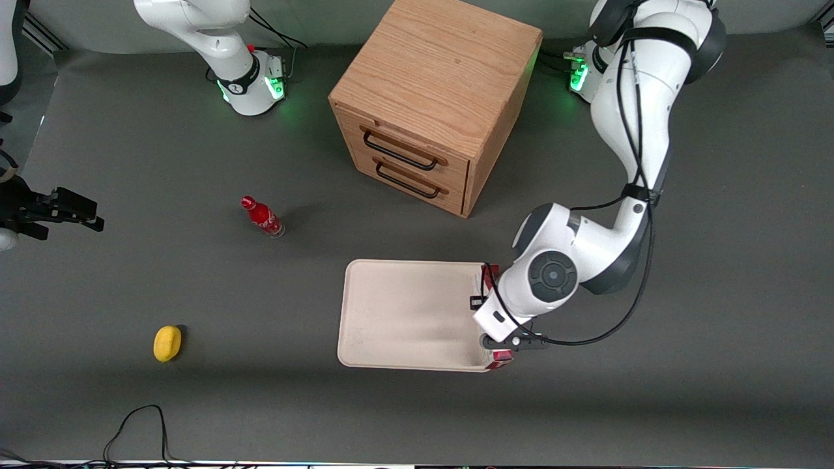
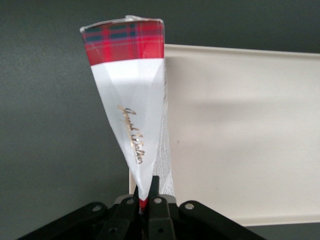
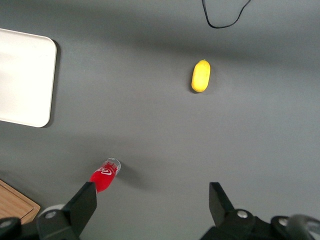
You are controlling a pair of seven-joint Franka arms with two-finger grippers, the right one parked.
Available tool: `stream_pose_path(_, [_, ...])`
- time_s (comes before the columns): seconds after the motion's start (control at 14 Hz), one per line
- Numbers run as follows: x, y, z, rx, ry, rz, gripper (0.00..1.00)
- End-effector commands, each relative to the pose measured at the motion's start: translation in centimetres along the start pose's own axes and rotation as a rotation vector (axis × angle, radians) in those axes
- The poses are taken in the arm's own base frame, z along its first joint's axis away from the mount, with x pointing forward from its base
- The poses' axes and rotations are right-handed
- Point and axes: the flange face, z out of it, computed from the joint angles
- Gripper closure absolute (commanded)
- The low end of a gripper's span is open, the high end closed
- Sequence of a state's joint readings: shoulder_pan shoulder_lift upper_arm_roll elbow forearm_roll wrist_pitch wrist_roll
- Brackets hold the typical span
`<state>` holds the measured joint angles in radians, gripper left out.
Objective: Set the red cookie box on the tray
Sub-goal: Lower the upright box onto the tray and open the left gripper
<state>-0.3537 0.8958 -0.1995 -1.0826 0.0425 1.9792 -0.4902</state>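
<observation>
Red tartan crowns the red cookie box (image 2: 127, 100), which the left wrist view shows standing on edge, its white face with gold script tapering down into the end effector (image 2: 146, 200); the black fingers (image 2: 156, 197) are pinched closed on the carton's lower edge. That same view shows the box held over the rim of the tray (image 2: 240, 125), at the tray's edge toward the working arm's end of the table.

The front view hides most of this: the arm's white wrist covers the end effector (image 1: 498, 339), and only slivers of the red cookie box (image 1: 490, 273) peek out at the tray's (image 1: 404, 312) edge, one by the tray corner farther from the camera and one at the nearer corner. What the front view adds is the rest of the grey table (image 1: 717, 358): one wooden cabinet (image 1: 436, 98) with two drawers, standing farther from the camera than the tray; one small red bottle (image 1: 262, 216) beside the tray toward the parked arm's end; and one yellow object (image 1: 167, 343) further toward that end, nearer the camera than the bottle.

The right wrist view shows two corners of the tray (image 3: 25, 80), the bottle (image 3: 104, 175) seen from above, the yellow object (image 3: 200, 76), and a loop of black cable (image 3: 225, 17) on the table.
</observation>
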Motion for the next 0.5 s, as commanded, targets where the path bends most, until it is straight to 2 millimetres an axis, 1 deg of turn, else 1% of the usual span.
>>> stream_pose_path(0.0, [0.5, 0.7, 0.0, 0.021, 0.048, -0.001, 1.0])
stream_pose_path(0.21, [0.4, 1.3, 2.3, -0.001, 0.08, 0.011, 1.0])
stream_pose_path(0.29, [0.4, 1.2, 2.9, 0.0, 0.078, 0.011, 1.0])
stream_pose_path(0.43, [0.0, 1.8, 3.6, 0.007, 0.072, 0.026, 1.0])
